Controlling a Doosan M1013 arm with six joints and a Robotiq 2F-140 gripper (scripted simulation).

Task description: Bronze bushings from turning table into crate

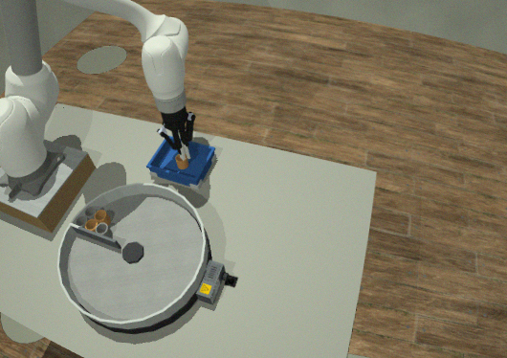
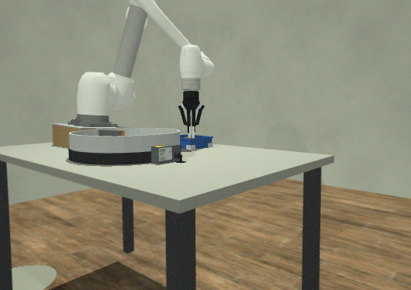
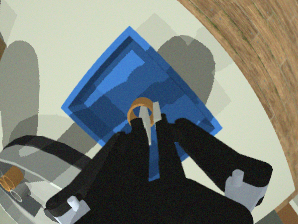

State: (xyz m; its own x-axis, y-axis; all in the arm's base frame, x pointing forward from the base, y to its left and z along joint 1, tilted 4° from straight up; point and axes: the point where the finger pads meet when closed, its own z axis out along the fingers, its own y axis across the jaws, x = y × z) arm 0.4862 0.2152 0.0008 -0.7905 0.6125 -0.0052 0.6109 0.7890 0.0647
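A bronze bushing hangs inside the outline of the blue crate, its wall pinched in the clenched jaws. One fingertip reaches into the ring's opening and the other stands outside it. The views do not settle whether its lower edge meets the crate's floor or stops just above.

Beside the crate on the tabletop, two more bronze bushings wait on the turning table, one farther from the divider and one close against it. They share the corner with steel bushings: a pale ring stands nearest the hub, and what look like two more sit in the shade by the rim. The steel is where the task wants it.

The work appears to be in its early part. No other bushing shows in the crate, though the jaws and the arm hide some of its floor, so the held piece looks to be the first delivery, not yet let go. Left to do, by this count: set it down gently and release it, then fetch the remaining bronze pair from among their steel neighbors. The last bushing must come to rest in the crate, since a round piece could roll if tipped on release, and the arm must finish raised, touching nothing.
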